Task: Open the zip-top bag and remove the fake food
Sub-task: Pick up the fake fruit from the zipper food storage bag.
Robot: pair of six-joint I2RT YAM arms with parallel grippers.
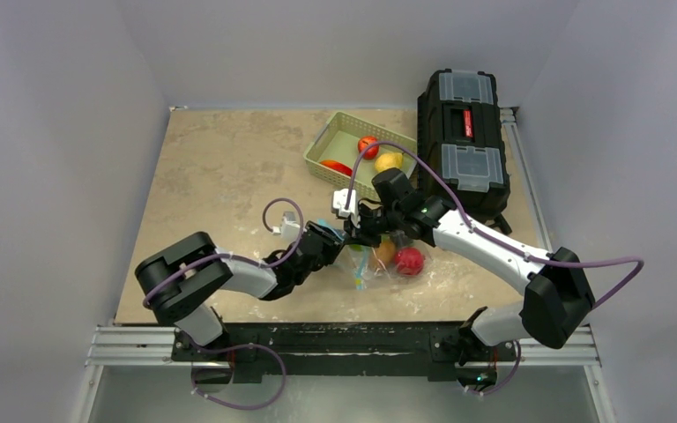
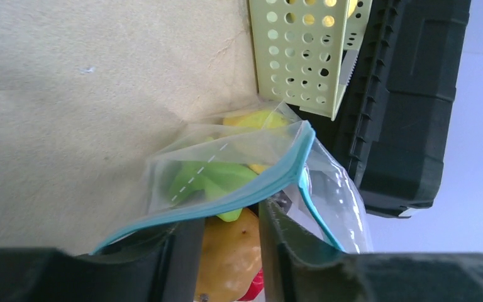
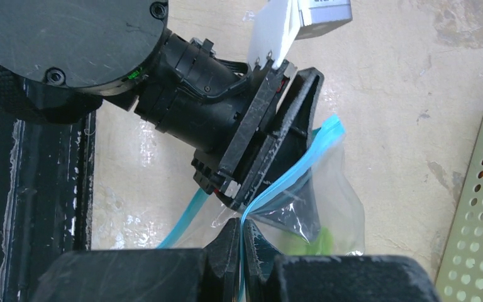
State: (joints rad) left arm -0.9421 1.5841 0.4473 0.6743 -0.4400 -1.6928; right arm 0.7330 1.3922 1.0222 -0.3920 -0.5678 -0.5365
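The zip-top bag [image 1: 386, 270] is found on the table [image 1: 220, 176] just on the near side of the green basket [image 2: 295, 56], with fake food [image 1: 409, 261] inside it; a few more pieces are seen in the basket itself. The right gripper [image 3: 242, 242] is clamped on the teal zip strip [image 2: 258, 189], one lip of which is pinched between its fingers. The left gripper [image 2: 229, 217], a little farther from the basket than the right one, is held with its jaws apart: the strip crosses just over the gap, a yellow-orange piece shows through the film between them, and nothing is judged to be gripped. Two teal strands are seen to diverge, so the mouth is judged partly parted. The step in hand is taken to be the seizing of the free lip. It is best caught close to the right pinch, on the strip alone and not on the film or the fruit beneath. The lips should then be drawn apart, one toward the basket and one away from it, slowly, since the film is likely slippery, and low, so that nothing is spilled.
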